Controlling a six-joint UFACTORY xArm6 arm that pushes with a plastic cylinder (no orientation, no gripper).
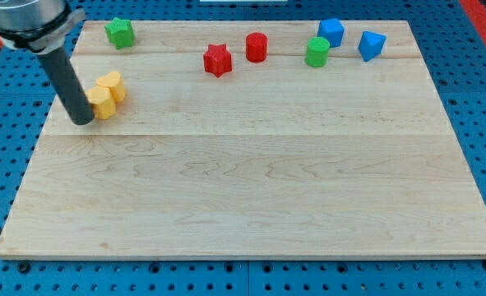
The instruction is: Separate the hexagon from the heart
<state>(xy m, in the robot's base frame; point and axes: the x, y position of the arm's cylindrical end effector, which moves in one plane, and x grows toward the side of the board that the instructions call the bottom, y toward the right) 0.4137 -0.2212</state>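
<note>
Now my tip [84, 121] is seen pressed right against the yellow hexagon [101, 102], at its eight o'clock side. The yellow heart [112, 84] is touching the hexagon at its one o'clock side, near the wooden board's [251, 197] left edge. No fingers are carried by the rod, only its blunt end. The red star [217, 60] is kept well apart at three o'clock.
</note>
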